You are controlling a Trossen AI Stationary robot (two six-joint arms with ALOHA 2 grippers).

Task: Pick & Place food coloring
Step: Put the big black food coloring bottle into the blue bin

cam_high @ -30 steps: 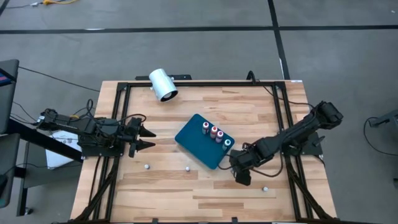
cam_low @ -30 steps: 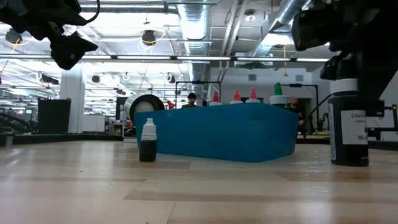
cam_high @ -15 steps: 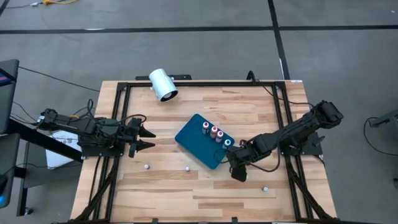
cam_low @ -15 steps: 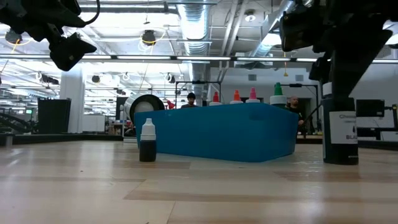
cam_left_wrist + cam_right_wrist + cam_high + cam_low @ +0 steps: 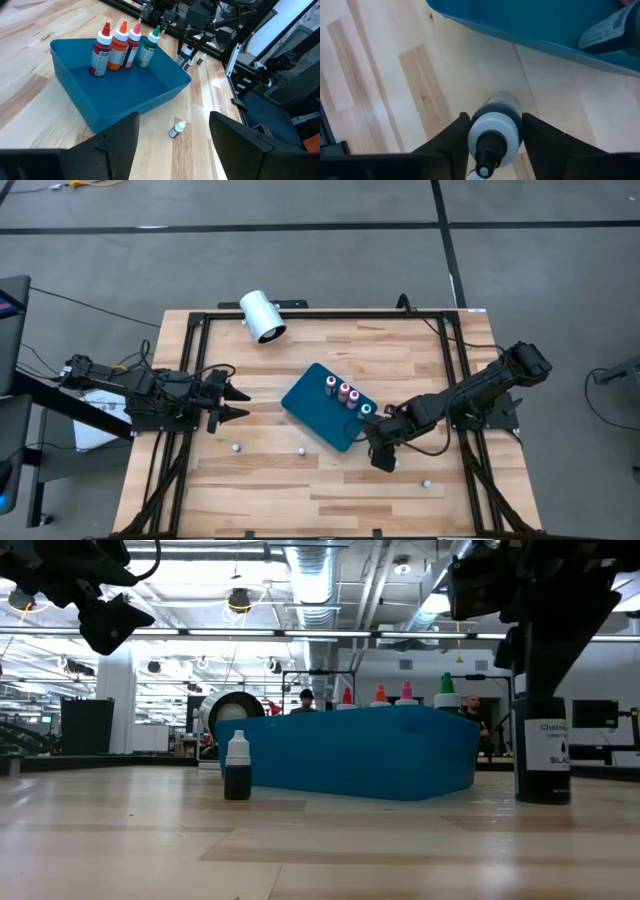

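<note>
Bottle of black food coloring (image 5: 495, 131) stands upright on the surface beside the tray (image 5: 312, 402), right between the right end effector's (image 5: 386, 461) fingers, which touch its shoulders. Left end effector (image 5: 236, 401) waits spread, well apart.

Overhead looks down; low level; both share tray (image 5: 328, 418).

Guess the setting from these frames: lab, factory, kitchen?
Most likely a robotics lab or open industrial workspace. The low view shows exposed ceiling ducts and pipes, with more rigs and people behind the teal tray. From above, a framed wooden table stands on a taped concrete floor.
</note>
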